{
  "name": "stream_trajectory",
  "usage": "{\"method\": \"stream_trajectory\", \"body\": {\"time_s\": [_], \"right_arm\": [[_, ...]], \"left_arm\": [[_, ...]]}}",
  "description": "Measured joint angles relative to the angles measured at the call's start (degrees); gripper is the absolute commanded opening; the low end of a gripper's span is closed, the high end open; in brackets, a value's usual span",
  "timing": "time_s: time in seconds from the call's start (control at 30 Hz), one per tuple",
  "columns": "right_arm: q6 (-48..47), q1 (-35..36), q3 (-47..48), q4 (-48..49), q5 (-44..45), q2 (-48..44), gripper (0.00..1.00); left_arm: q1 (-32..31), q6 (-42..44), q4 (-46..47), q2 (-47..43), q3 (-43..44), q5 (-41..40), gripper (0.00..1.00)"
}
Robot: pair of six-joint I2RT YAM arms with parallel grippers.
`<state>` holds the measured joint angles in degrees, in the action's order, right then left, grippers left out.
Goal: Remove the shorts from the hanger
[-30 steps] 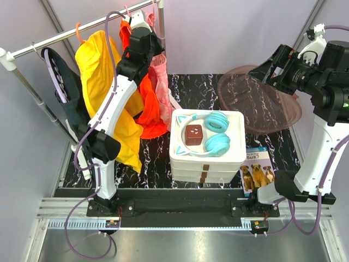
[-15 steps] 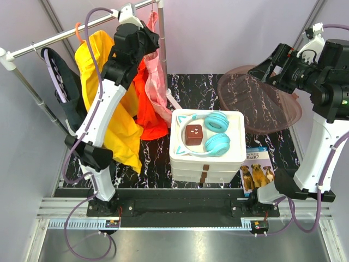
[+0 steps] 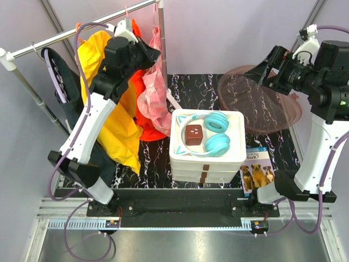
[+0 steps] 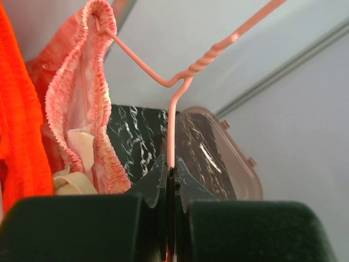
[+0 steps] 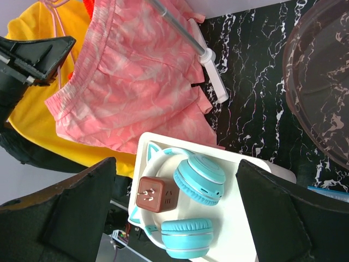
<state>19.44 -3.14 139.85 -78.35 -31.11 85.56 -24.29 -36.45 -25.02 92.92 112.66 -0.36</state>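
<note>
Removal is not yet done: the shorts (image 3: 151, 94) hang on the hanger (image 4: 180, 82) by one side of the waistband only, so you must treat freeing that side as work left. Locate the clothes rail (image 3: 54, 39) at 11 o'clock in the top view. The shorts hang below its far end, at 10 o'clock from the white box (image 3: 207, 161), just beside the orange garment (image 3: 148, 117) and the yellow garment (image 3: 112, 125). Note the fabric: pink with a pale mottled print, limp and bunched, with a gathered, ruffled elastic waistband. In the left wrist view, that waistband loops over one hanger arm at 11 o'clock. The hanger is thin pink wire with a twisted neck; whether its hook bears on the rail cannot be told. Observe the left gripper (image 4: 170, 174): jaws fully closed, pinching the wire stem below the twist. The right gripper (image 3: 260, 70), at 2 o'clock, stands spread wide, holds nothing, and is well apart from the shorts.
</note>
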Motion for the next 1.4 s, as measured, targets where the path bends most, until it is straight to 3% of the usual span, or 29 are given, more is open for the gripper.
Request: {"method": "stream_trajectory", "body": {"time_s": [0.47,0.77,1.07,1.4], "right_arm": [[0.0,3.1,-3.5,0.0,-0.5,-0.1,1.00],[3.7,10.4,-3.9,0.3,-1.3,5.3,1.00],[12.5,19.0,-9.3,19.2,-2.6,10.0,1.00],[15.2,21.2,-1.6,25.1,2.6,22.6,0.79]], "left_arm": [[-0.4,-5.7,-0.4,-17.2,-13.7,14.1,0.00],[-0.7,-6.8,1.9,-21.5,-14.6,24.2,0.00],[-0.7,-5.1,1.9,-20.3,-16.9,29.2,0.00],[-0.7,-2.6,4.6,-21.8,-22.4,34.1,0.00]]}}
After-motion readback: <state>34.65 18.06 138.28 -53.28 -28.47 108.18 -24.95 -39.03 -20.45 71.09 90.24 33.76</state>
